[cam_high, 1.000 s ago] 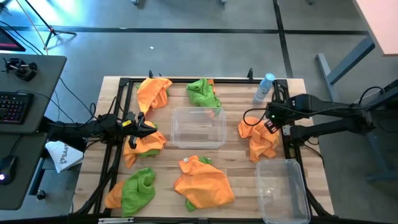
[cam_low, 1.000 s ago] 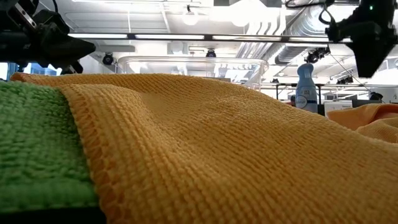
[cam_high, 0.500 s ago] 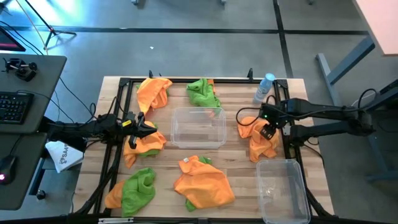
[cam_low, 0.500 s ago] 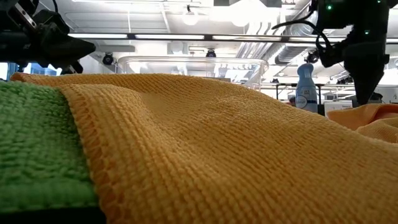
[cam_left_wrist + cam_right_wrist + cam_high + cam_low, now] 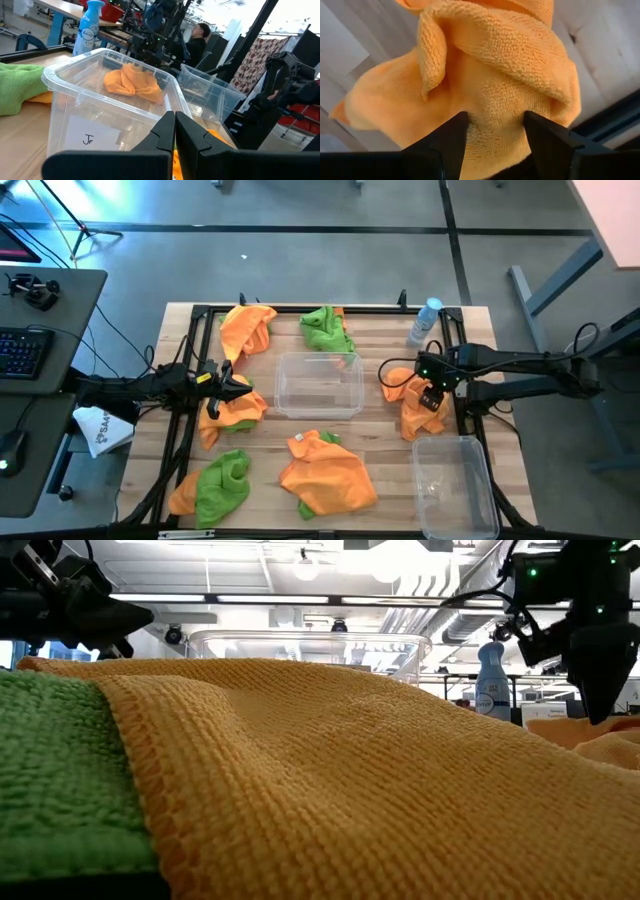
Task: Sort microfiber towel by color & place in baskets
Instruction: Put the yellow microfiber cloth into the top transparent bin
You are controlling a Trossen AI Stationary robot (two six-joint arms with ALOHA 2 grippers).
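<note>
My right gripper [image 5: 430,394] [image 5: 492,136] is open and low over a crumpled orange towel [image 5: 418,408] [image 5: 490,75] near the table's right edge, with one finger above each side of a raised fold. My left gripper [image 5: 240,387] [image 5: 174,137] is shut and hovers over another orange towel [image 5: 236,409] on the left, pointing at the middle clear bin [image 5: 320,385] [image 5: 107,107]. A second clear bin [image 5: 456,485] stands at the near right corner. More orange [image 5: 247,328] [image 5: 328,476] and green [image 5: 325,328] [image 5: 223,485] towels lie loose on the table. My right gripper comes from above, pointing down, with its open fingers [image 5: 445,142] just above the orange towel on either side of a bunched fold [image 5: 495,107]. Nothing is pinched. The towel lies slack on the table.
A spray bottle with a blue cap [image 5: 425,320] [image 5: 491,680] stands at the far right. A black frame rail [image 5: 462,395] runs just right of the right gripper. In the low view an orange towel [image 5: 330,790] and a green towel [image 5: 55,775] fill the foreground.
My right gripper has come down and toward the near edge to just above the orange towel at the right, staying open. The towel has kept its place. The left arm has kept still.
</note>
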